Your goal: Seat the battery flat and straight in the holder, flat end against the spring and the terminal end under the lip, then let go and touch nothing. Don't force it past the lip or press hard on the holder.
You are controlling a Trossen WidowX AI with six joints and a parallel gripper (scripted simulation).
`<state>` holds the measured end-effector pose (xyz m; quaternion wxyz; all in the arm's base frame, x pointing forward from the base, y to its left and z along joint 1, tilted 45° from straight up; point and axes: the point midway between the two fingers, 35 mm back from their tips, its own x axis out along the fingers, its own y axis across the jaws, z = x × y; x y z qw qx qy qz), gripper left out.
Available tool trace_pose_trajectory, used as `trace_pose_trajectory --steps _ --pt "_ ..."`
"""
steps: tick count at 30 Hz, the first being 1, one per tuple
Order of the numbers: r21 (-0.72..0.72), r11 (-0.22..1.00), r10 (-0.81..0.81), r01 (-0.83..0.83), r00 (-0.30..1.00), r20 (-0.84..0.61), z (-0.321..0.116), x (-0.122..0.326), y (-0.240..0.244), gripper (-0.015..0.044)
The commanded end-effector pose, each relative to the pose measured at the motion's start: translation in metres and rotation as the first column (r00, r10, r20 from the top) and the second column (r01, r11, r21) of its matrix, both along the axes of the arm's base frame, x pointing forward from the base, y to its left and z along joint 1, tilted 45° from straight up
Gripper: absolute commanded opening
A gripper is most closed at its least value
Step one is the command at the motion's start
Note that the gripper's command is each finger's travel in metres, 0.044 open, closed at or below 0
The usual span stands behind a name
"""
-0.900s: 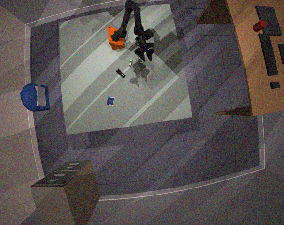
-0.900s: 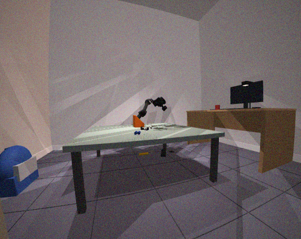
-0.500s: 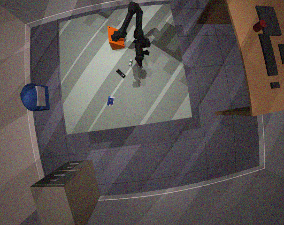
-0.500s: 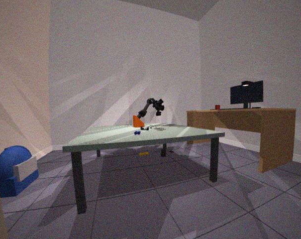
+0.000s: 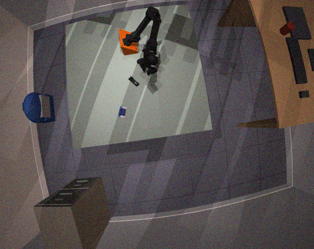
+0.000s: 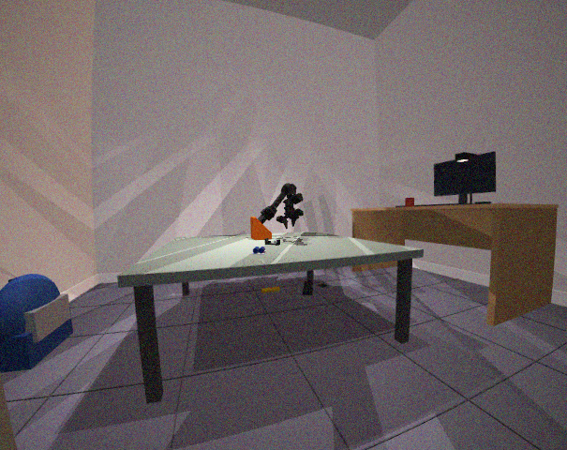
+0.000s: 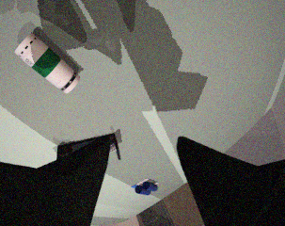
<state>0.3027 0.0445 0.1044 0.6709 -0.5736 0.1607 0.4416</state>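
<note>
Claw (image 5: pixel 148 72) (image 6: pixel 290 226) (image 7: pixel 144 142) partly open, about half its span, nothing between the fingers and touching nothing, held above the worktop (image 5: pixel 167 107) (image 6: pixel 274 263); white battery with green band (image 7: pixel 47 63) lying on its side on the worktop, apart from the black holder (image 5: pixel 133 81) (image 6: pixel 269 242) (image 7: pixel 86 142).

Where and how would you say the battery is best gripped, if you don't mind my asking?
I'd grip the white battery around its green middle band, coming from above, fingers on its two long sides: it lies on its side, a straight cylinder, leaving both ends free.
</note>
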Motion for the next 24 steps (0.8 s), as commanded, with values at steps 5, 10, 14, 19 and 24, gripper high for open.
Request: trace_pose_trajectory --steps 5,10,14,19,24 --pt "-0.076 0.67 0.743 -0.739 0.666 0.067 -0.044 -0.054 0.025 0.0244" --pt "-0.078 0.664 0.748 -0.744 0.66 0.07 -0.044 -0.055 0.025 0.0244" --pt "-0.078 0.664 0.748 -0.744 0.66 0.07 -0.044 -0.055 0.025 0.0244" --pt "-0.078 0.664 0.748 -0.744 0.66 0.07 -0.044 -0.055 0.025 0.0244" --pt "-0.078 0.664 0.748 -0.744 0.66 0.07 -0.048 -0.054 0.029 0.0244"
